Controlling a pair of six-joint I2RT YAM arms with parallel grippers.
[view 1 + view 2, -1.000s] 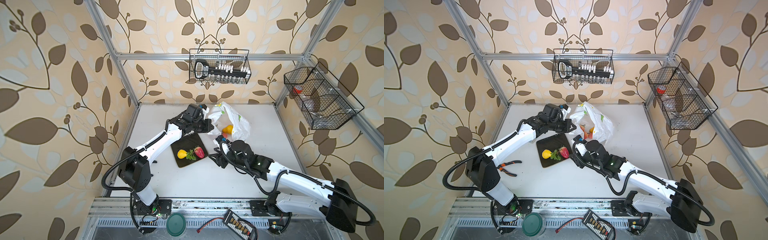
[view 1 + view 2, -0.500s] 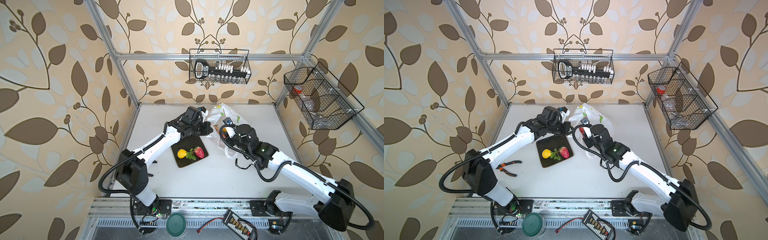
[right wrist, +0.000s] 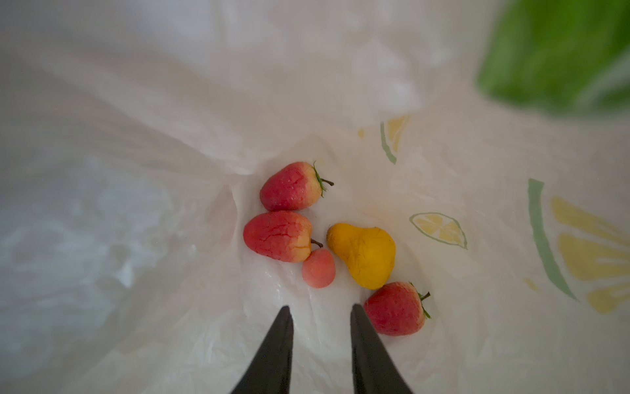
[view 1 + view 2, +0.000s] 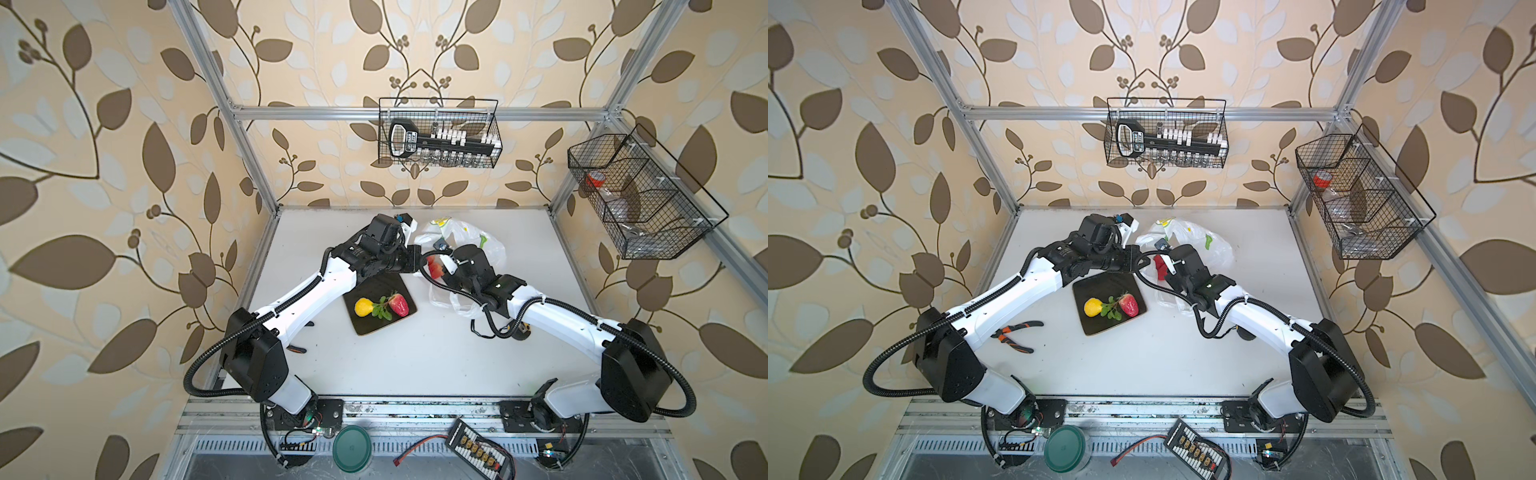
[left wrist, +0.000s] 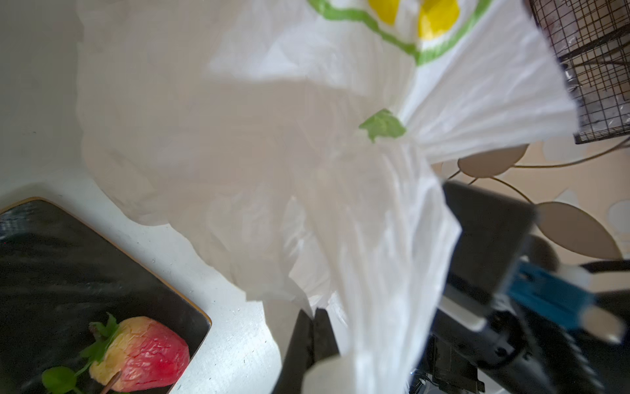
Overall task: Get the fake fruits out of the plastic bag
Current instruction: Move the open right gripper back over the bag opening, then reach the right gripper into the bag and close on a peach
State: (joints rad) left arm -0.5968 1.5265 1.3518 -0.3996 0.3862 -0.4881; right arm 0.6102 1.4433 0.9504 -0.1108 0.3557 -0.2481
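The plastic bag [image 4: 484, 243] [image 4: 1210, 245] lies at the back middle of the table. My left gripper [image 5: 313, 312] is shut on a bunched edge of the plastic bag [image 5: 272, 170] and holds it up. My right gripper [image 3: 318, 308] is inside the bag, open, with nothing between its fingertips. On the bag's floor just beyond it lie the fake fruits: strawberries [image 3: 289, 187] [image 3: 276, 236] [image 3: 394, 308], a small peach [image 3: 318, 267] and a yellow pear-shaped piece [image 3: 366, 254]. A yellow fruit [image 4: 363, 307], green leaves [image 4: 381, 311] and a strawberry [image 4: 399, 304] lie on the dark tray [image 4: 382, 286].
Orange-handled pliers [image 4: 1015, 332] lie on the table under my left arm. Wire baskets hang on the back wall [image 4: 438, 137] and the right wall [image 4: 640, 195]. A green lid [image 4: 352, 448] and a connector board [image 4: 482, 453] sit at the front rail.
My right arm has swung from in front of the bag into the bag's mouth, and its jaws have narrowed. The left gripper has kept its hold on the bag.
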